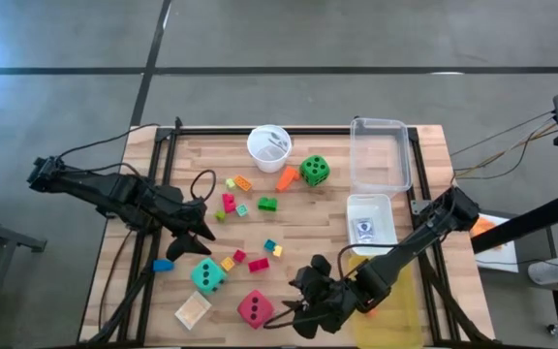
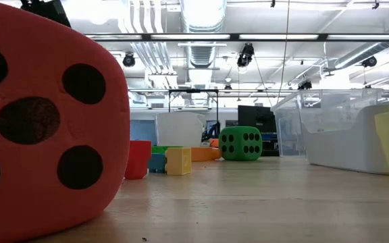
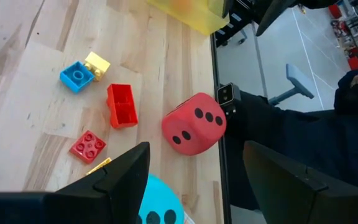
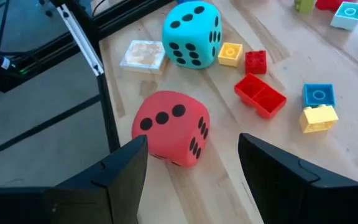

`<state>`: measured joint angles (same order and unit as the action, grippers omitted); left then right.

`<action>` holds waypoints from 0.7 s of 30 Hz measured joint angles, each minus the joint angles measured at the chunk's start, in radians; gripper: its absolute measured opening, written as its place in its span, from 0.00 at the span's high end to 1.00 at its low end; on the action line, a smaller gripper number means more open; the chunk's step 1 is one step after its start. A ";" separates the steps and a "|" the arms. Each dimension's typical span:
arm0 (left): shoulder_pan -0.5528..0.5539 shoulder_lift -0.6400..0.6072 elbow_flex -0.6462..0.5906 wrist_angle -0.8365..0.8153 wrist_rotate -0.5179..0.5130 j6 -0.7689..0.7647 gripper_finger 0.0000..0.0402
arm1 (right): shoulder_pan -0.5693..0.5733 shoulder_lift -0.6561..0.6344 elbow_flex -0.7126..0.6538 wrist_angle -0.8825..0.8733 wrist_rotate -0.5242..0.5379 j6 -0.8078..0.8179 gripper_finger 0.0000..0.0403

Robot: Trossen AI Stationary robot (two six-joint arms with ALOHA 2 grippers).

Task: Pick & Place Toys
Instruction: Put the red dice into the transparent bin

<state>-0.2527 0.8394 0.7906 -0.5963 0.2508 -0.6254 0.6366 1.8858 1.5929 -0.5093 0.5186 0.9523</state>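
A red-pink die (image 1: 255, 308) rests on the table near the front edge, beside a tan tile (image 1: 193, 310). A teal die (image 1: 207, 275) sits just behind them, and a green die (image 1: 315, 171) stands far back. Small coloured blocks (image 1: 250, 260) are scattered over the middle of the table. My left gripper (image 1: 200, 244) hovers open just above and behind the teal die (image 3: 157, 208). My right gripper (image 1: 303, 291) hangs open to the right of the red-pink die (image 4: 171, 127), which shows ahead of its fingers. Neither gripper holds anything.
A white cup (image 1: 269, 147) and a clear bin (image 1: 379, 153) stand at the far edge. A white bin (image 1: 369, 221) holds a small card pack, and a yellow bin (image 1: 386, 301) sits at the near right. A person in a dark top (image 3: 328, 137) stands by the near edge.
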 joint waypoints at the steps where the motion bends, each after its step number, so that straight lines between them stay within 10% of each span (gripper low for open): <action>1: 0.000 0.000 0.000 0.000 0.000 0.000 0.34 | 0.000 0.000 0.000 -0.001 -0.001 0.001 0.39; 11: 0.000 0.000 0.000 0.000 0.000 0.000 0.34 | -0.009 0.000 -0.001 -0.003 -0.048 0.037 0.04; 21: 0.000 0.000 0.000 0.001 -0.005 0.018 0.34 | -0.028 0.010 -0.006 -0.007 -0.110 0.141 0.08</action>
<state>-0.2523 0.8394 0.7906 -0.5957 0.2458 -0.6073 0.6089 1.8959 1.5864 -0.5164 0.4091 1.0934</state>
